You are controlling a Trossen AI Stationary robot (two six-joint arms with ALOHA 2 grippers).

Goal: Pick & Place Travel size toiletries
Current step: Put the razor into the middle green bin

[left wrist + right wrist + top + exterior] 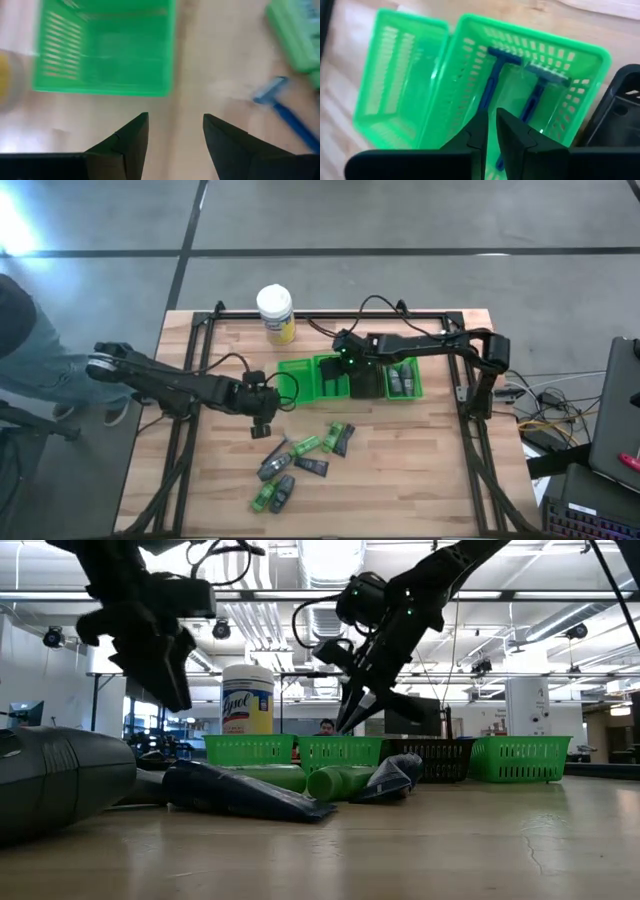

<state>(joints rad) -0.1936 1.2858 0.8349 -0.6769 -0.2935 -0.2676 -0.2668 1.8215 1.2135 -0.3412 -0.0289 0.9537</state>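
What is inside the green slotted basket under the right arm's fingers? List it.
Two blue-handled razors lie side by side in the green slotted plastic basket. The right arm's dark fingers cover the handles' lower ends.

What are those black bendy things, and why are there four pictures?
They are two robot arms, each with a two-finger claw. One picture looks down from above, one looks across the table, and two come from little cameras on the arms' wrists. On the table sit green baskets, a black basket, a white-lidded jar and a pile of small tubes and bottles. The right gripper is nearly shut, holding nothing, above a basket with two blue razors in it. The left gripper is open and empty, over the wood near another razor.
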